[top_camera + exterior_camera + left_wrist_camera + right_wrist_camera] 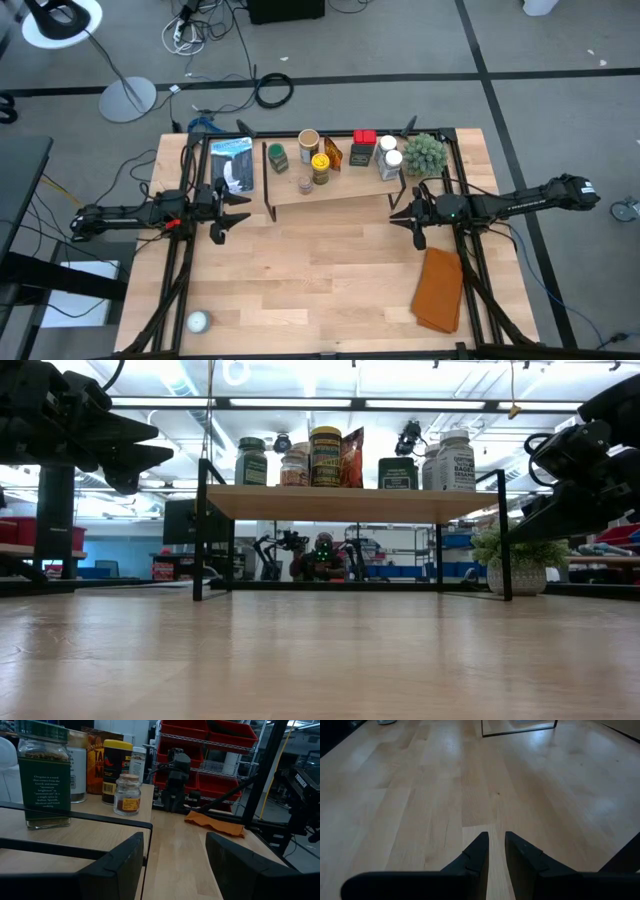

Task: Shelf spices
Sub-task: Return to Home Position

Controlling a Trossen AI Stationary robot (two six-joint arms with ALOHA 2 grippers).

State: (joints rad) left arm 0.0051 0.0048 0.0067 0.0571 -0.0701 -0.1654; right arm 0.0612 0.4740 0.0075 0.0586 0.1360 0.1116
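High view: about nine spices (320, 165) up on the shelf (355, 188), bunched toward its back edge, none spotted loose on the tabletop (320, 270). Judging shelving as done, with only parking the arms left. Left gripper (235, 210) just off the shelf's front-left corner, right gripper (402, 214) just off the front-right corner, neither over the plank. Blue-and-white packet (232, 165) just beside the shelf's left end, plant (424, 153) at its right end, orange cloth (438, 290) on the right half of the table toward the front, small pale ball (197, 321) near the front-left corner. Low view: spices in a row on top, nothing under the plank, nothing seen blocking either arm's way back. Left wrist view: fingers (120, 865) spread wide, empty, with the green jar (44, 775) nearest. Right wrist view: fingers (475, 852) pressed nearly together, pinching nothing, above bare wood.
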